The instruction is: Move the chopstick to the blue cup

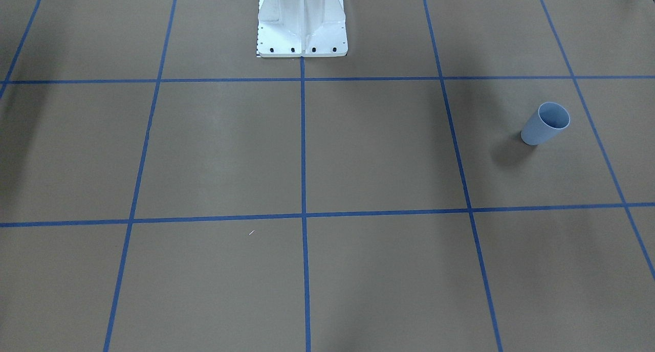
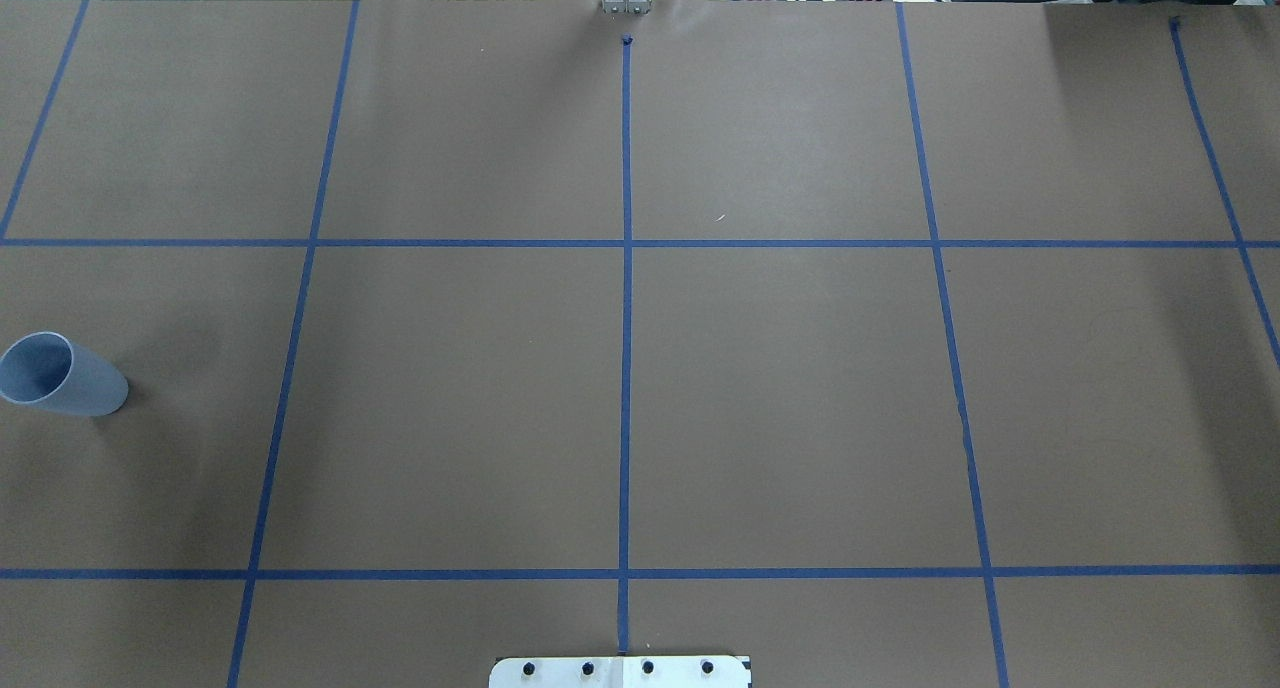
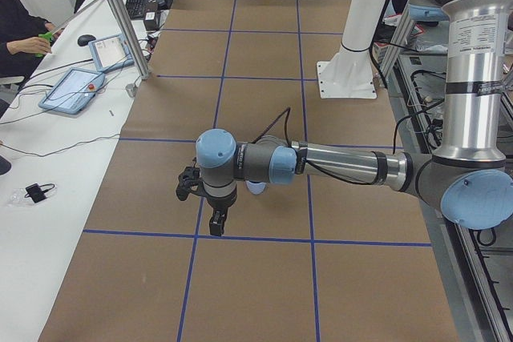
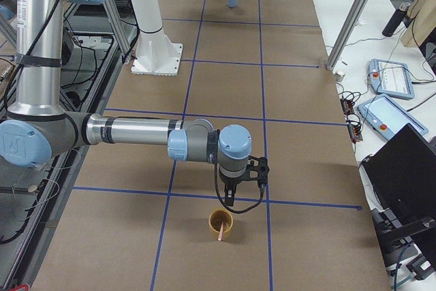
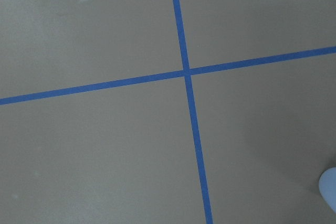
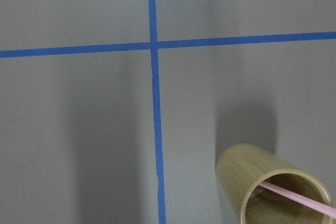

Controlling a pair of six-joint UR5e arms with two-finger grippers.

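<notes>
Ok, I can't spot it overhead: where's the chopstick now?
In the exterior right view the chopstick leans inside a tan cup at the table's near end, close by the right hand.

No text, brand, number or sign can be read in any view. A dark band (image 3: pixel 473 90) on the upright link of the left arm (image 3: pixel 469 46) bears pale marks too small to read. The screen of a tablet (image 3: pixel 74 88) on the side desk (image 3: pixel 32 150) is illegible too.
</notes>
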